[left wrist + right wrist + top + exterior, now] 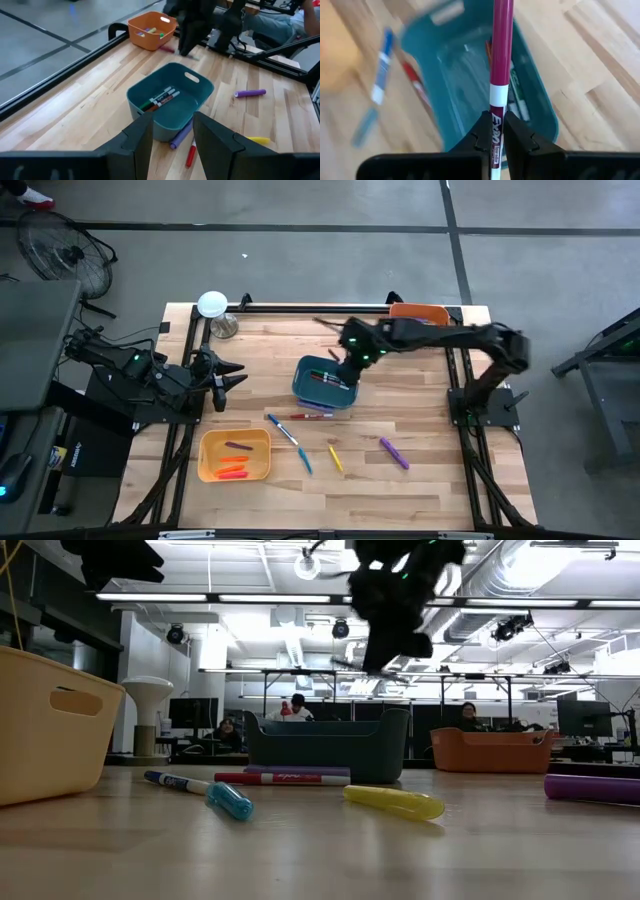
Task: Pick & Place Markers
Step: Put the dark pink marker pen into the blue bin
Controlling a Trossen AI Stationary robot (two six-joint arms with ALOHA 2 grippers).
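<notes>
Right hand (496,131) w/ magenta marker (501,55) over teal bin (540,112)

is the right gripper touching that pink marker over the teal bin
Touching. The right wrist view shows the right gripper with both fingers pressed against the white end of the pink marker, which it holds above the teal bin.

One bin (325,383) sits mid-table with markers (331,379) inside, another bin (235,456) lies front-left, a third (420,312) behind, loose markers (335,458) between.
</notes>
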